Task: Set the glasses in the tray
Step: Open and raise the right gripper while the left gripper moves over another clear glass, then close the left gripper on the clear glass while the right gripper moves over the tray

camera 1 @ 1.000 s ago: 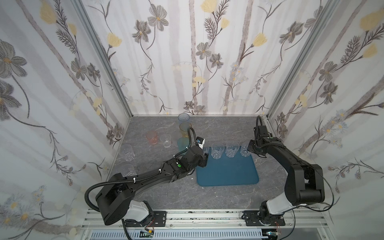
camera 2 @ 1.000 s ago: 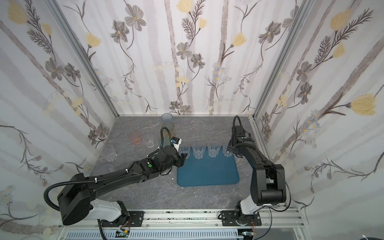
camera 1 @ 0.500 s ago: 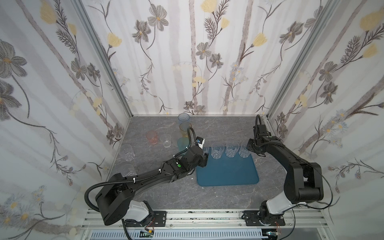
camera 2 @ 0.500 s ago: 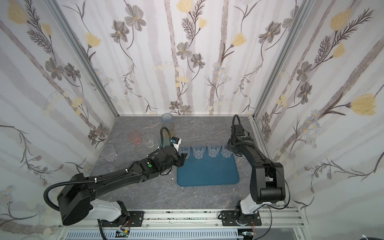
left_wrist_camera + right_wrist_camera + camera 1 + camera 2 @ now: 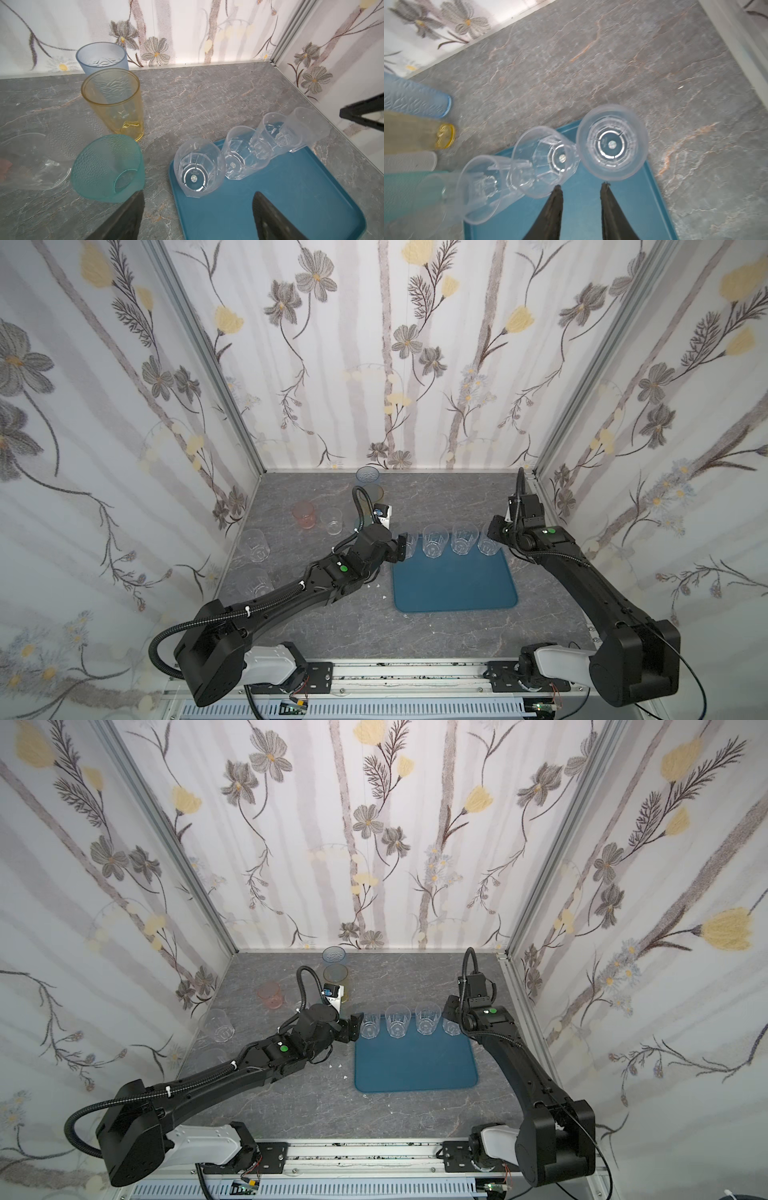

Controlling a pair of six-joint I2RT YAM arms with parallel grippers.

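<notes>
**Blue plastic tray** (image 5: 415,1067): flat on the grey marbled tabletop (image 5: 415,977), between the two arms in both top views.

**Clear faceted tumblers on the tray**: four, upright, in a row along the far edge.
- leftmost glass (image 5: 369,1026), at the far left corner
- second glass (image 5: 397,1022)
- third glass (image 5: 428,1019)
- rightmost glass (image 5: 451,1026), at the far right corner, cloudier than the others in the left wrist view

**Left gripper** (image 5: 198,194): fingers spread wide, nothing clamped. Leftmost glass just ahead of the tips, unpinched.

**Right gripper** (image 5: 581,185): fingers parted by a narrow gap, nothing between them. Rightmost glass just beyond the tips. Wrist view blurred.

**Glasses off the tray, on the tabletop**:
- blue frosted tumbler (image 5: 368,477), by the back wall
- amber tumbler (image 5: 374,492), just in front of the blue one
- teal dimpled tumbler (image 5: 108,168), near the tray's left edge, mostly hidden under the left wrist in both top views
- clear dimpled glass (image 5: 331,521), beside the teal one
- pink tumbler (image 5: 302,515), just left of the dimpled glass
- clear faceted glass (image 5: 254,545), close to the left wall
- fainter clear glass (image 5: 253,583), nearer the front, also by that wall
</notes>
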